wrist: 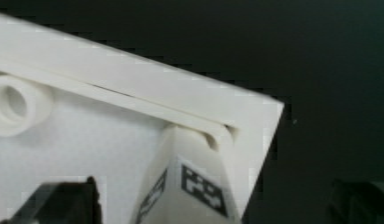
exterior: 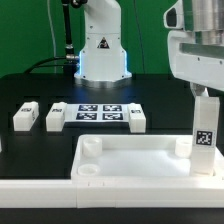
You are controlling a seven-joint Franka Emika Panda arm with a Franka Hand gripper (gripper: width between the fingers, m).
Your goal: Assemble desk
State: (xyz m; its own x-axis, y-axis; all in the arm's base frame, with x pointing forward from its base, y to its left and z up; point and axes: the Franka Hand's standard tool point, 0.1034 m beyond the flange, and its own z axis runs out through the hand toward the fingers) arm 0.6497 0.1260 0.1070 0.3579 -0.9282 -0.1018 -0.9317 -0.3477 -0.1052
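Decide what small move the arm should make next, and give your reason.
Probably close the jaws on the leg. The jaws stand open on either side of the upright leg, which already stands in the desk top's near right corner, while loose legs lie beside the marker board.

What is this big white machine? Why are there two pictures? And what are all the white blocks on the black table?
It is a robot arm, and its hand is a gripper with two fingers. It is building a small desk. One picture comes from a camera standing off the arm that sees the whole table. The other comes from a camera on the robot's wrist, very close to the work. On the table lies the desk top, a big white tray with a rim. One leg stands upright in its corner, right under the gripper. Three loose legs lie farther back, beside the marker board, a flat sheet of black-and-white squares. The fingers look spread apart, so nothing seems held.
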